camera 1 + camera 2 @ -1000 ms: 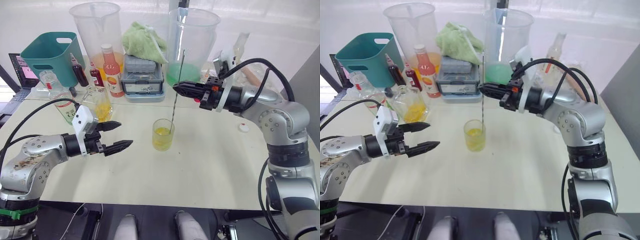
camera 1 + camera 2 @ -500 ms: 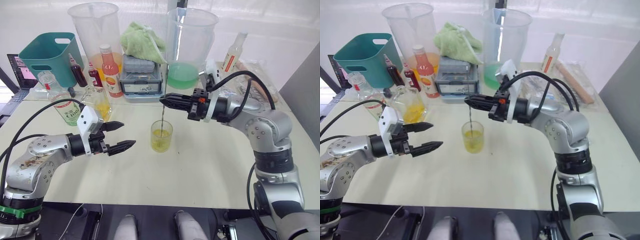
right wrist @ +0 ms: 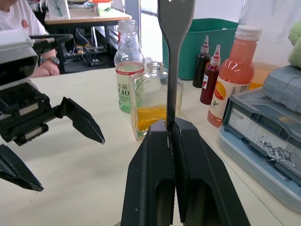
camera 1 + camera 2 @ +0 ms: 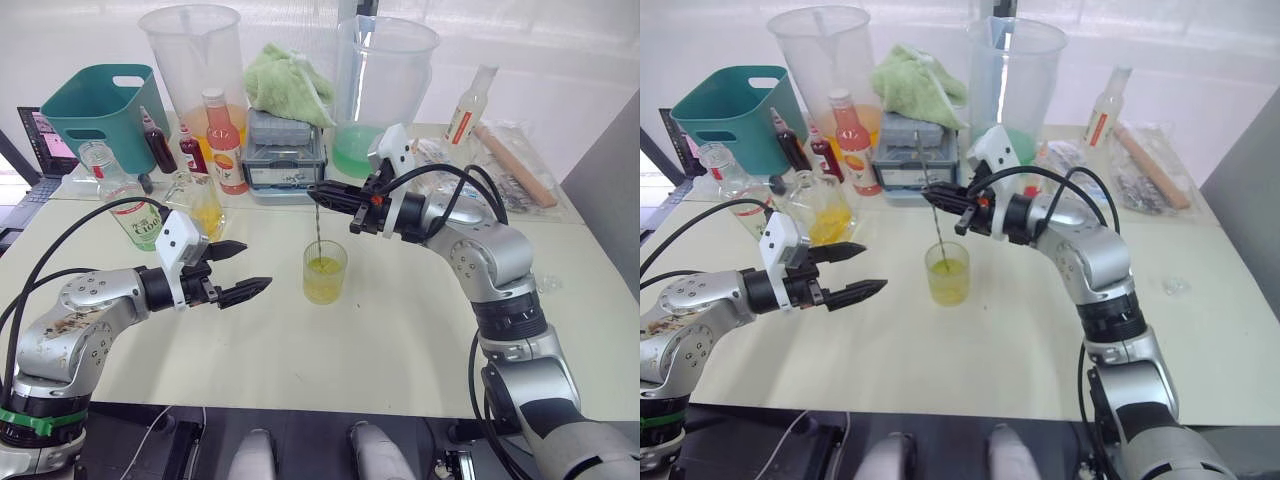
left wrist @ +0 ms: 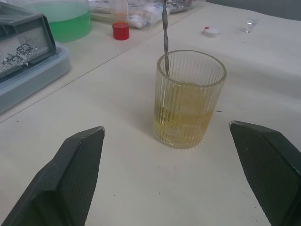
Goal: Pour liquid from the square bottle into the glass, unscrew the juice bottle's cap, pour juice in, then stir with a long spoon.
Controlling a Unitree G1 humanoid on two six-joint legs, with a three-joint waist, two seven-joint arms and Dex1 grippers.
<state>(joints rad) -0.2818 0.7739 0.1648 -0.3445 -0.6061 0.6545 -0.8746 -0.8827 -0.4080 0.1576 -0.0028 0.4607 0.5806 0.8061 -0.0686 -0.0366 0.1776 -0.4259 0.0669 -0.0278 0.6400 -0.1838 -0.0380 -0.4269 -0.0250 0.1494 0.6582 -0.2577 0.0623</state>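
My right gripper point(image 4: 318, 191) is clenched on the long spoon point(image 4: 931, 215), pinching its thin shaft between both fingers above the glass point(image 4: 325, 271); the spoon leans a little and its lower end dips inside the glass, close to the rim on the far side; the glass stands near the middle of the table point(image 4: 420, 340), partly filled with yellow liquid. My left gripper point(image 4: 243, 270) hangs with its two black fingers spread wide, grasping nothing, just to the left of the glass and apart from it; in my left wrist view the glass sits between the two fingers point(image 5: 70, 174) but farther off, with the twisted shaft of the spoon coming down into it.

The square bottle point(image 4: 201, 204) stands behind my left gripper, yellow liquid in its lower part; the juice bottle point(image 4: 133, 216) stands just to its left, label facing me, its neck open; the cap point(image 5: 211, 31) lies on the table beyond the glass, well away from both bottles. Farther back stand a pink-orange bottle point(image 4: 224, 142) with a whitish cap, a teal bin point(image 4: 90, 115), and two large clear jugs point(image 4: 192, 55); a green cloth point(image 4: 285, 82) lies on a grey box point(image 4: 285, 152).
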